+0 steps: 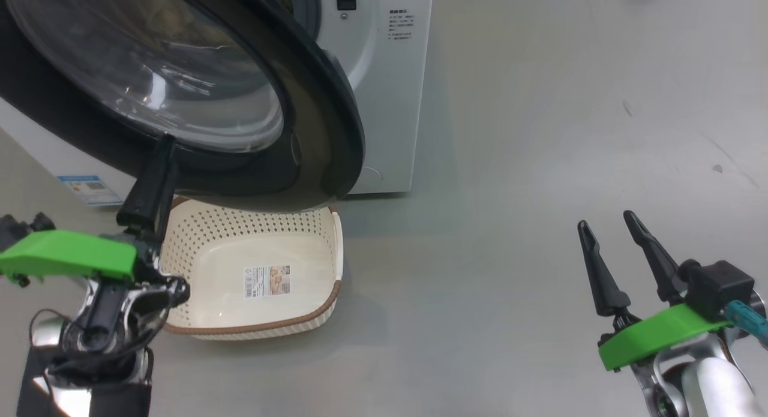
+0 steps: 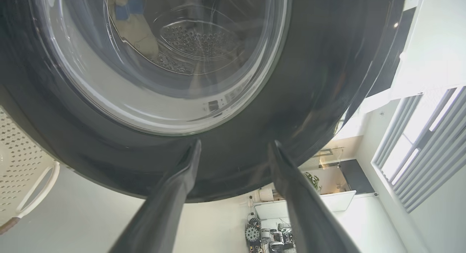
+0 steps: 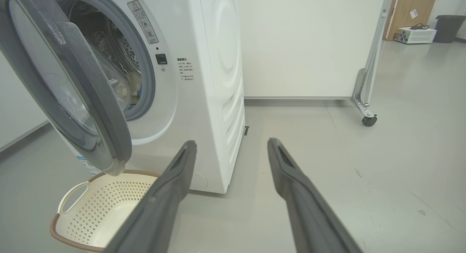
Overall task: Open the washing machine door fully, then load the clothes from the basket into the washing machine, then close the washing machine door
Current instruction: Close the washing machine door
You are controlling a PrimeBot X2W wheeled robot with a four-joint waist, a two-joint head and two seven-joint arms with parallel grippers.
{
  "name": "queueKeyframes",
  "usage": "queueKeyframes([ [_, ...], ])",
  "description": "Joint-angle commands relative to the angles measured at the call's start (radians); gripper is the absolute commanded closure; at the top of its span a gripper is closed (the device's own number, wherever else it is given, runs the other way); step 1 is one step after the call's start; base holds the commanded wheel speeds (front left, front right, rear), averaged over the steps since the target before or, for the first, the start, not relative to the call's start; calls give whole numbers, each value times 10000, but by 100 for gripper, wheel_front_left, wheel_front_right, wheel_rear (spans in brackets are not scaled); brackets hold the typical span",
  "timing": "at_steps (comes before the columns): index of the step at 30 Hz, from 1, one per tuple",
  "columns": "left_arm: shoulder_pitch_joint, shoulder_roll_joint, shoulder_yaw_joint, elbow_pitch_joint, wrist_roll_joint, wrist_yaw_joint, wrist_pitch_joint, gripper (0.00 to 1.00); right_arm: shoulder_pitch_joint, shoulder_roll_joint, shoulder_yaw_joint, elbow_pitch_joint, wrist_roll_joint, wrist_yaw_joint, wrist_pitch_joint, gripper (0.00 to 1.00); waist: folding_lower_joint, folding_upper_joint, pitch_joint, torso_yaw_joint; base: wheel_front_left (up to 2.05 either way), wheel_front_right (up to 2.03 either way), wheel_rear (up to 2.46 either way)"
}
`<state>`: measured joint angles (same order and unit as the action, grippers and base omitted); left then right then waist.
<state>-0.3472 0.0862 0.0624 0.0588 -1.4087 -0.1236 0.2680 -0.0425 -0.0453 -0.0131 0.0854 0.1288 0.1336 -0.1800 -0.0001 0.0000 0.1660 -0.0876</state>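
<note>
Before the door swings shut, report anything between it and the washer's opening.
Nothing visible. The clothes lie inside the drum, and the basket sits on the floor below the door.

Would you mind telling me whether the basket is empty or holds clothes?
Empty: the basket shows a bare bottom with only its label sticker; the clothes lie inside the drum.

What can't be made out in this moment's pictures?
Clothes: left wrist view, warped by door glass; count unclear.
Basket far end: head view, under the door.
Left gripper touching door or not: left wrist view, no depth.
Washer panel text: head view, too small.
</note>
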Motion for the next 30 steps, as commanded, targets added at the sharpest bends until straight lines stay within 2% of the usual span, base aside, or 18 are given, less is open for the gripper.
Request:
queueKeyframes([
  [1,-54,351,205,-604,115,-71,-203,0,-71,-49,104,-390,-117,-29,17,0,1,0,-121,125,0,0,0],
  [7,947,582,-382,-1467,972,-71,-1267,0,171,-49,40,-566,-261,-29,174,0,1,0,-435,378,0,0,0],
  [14,1926,1369,-1408,-1288,4127,-30,-3088,0,434,-49,16,-757,-442,-29,387,0,1,0,-828,729,0,0,0],
  [18,2215,1677,-1967,-913,6064,488,-3683,0,572,-49,23,-796,-521,-29,473,0,1,0,-1063,885,0,0,0],
  [24,2640,1895,-2632,-659,7949,1283,-4226,0,821,-49,20,-917,-590,-29,605,0,1,0,-1348,1099,0,0,0],
  [30,3042,2100,-3109,-366,9219,1873,-4582,0,1080,-49,42,-1061,-608,-29,709,0,1,0,-1500,1183,0,0,0],
])
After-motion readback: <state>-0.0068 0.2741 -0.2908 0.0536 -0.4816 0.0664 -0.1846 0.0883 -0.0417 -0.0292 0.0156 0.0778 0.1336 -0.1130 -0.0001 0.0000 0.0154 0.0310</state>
